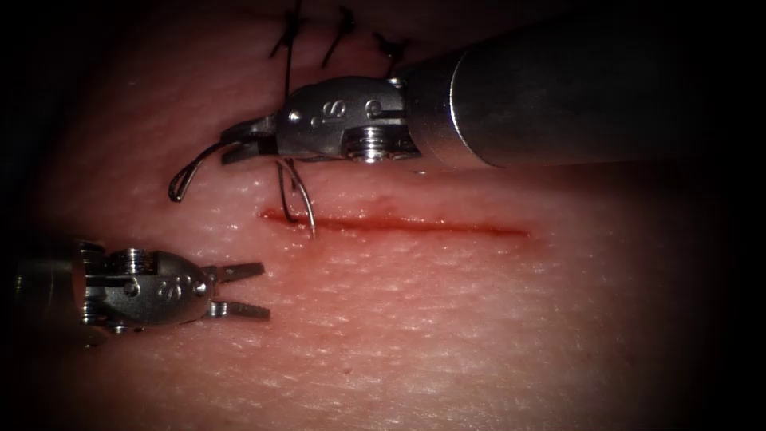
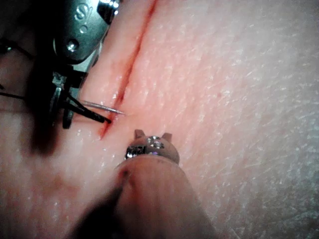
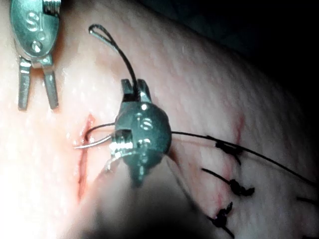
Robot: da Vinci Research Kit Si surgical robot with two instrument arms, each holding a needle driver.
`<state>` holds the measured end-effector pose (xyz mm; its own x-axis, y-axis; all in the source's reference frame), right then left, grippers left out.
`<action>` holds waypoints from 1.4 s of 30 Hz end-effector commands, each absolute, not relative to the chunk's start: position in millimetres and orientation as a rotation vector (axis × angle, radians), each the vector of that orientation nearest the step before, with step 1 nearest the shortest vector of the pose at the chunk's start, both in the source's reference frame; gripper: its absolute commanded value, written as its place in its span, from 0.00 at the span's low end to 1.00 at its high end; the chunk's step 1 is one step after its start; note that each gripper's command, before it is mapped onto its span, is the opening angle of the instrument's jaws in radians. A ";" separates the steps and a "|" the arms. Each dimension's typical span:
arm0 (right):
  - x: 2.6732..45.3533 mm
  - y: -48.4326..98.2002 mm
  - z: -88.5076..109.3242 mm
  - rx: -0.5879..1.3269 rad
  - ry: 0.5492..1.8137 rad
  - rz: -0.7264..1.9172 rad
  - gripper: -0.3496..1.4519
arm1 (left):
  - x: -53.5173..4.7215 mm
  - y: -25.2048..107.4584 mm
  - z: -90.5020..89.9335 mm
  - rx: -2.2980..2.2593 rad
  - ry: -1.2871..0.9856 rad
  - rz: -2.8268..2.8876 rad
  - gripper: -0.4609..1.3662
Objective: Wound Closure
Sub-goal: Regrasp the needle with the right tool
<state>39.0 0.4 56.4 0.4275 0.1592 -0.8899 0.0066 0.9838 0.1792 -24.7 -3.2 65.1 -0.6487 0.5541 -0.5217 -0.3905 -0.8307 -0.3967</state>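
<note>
The tissue [image 1: 447, 319] carries a thin red cut [image 1: 415, 226] running across it. My right tool [image 1: 239, 145] comes in above the cut, its jaws shut on a doubled loop of dark thread [image 1: 182, 182] that sticks out to the left; the same thread loop [image 3: 107, 40] leaves the right tool [image 3: 135, 87]. The curved needle [image 1: 307, 209] hangs under that tool's wrist, held by neither tool. Its tip is at the cut's left end, and I cannot tell if it is in the tissue. The needle [image 2: 102, 106] also points at the cut [image 2: 130, 59]. My left tool [image 1: 239, 291] rests open, holding nothing, below the cut's left end.
Three finished stitches with dark knots and cut ends [image 1: 343, 28] sit on an older line above the right tool, with the same knots [image 3: 234, 188] beside its shaft. A long strand of thread [image 3: 259, 157] trails away from the tool across them.
</note>
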 end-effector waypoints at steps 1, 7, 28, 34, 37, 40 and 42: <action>38.5 0.2 56.5 0.137 1.150 0.124 0.00 | -24.7 -3.0 65.3 -0.890 -0.348 2.428 0.37; 37.0 -0.3 56.3 0.113 1.256 0.188 0.00 | -24.5 -2.7 66.2 -0.897 -0.343 2.424 0.38; 34.6 -0.4 55.6 0.060 1.485 0.131 0.00 | -25.1 0.4 67.3 -0.957 -0.406 2.449 0.11; 34.6 0.5 55.3 -0.025 1.476 0.073 0.00 | -24.9 0.8 68.0 -0.954 -0.413 2.446 0.12; 34.5 1.1 55.0 -0.076 1.474 0.044 0.00 | -25.0 1.0 68.2 -0.947 -0.412 2.451 0.12; 34.5 1.5 54.6 -0.114 1.489 0.037 0.00 | -25.3 1.4 68.6 -0.936 -0.408 2.458 0.11; 34.5 1.7 54.4 -0.117 1.490 0.038 0.00 | -25.4 1.6 69.0 -0.933 -0.396 2.460 0.11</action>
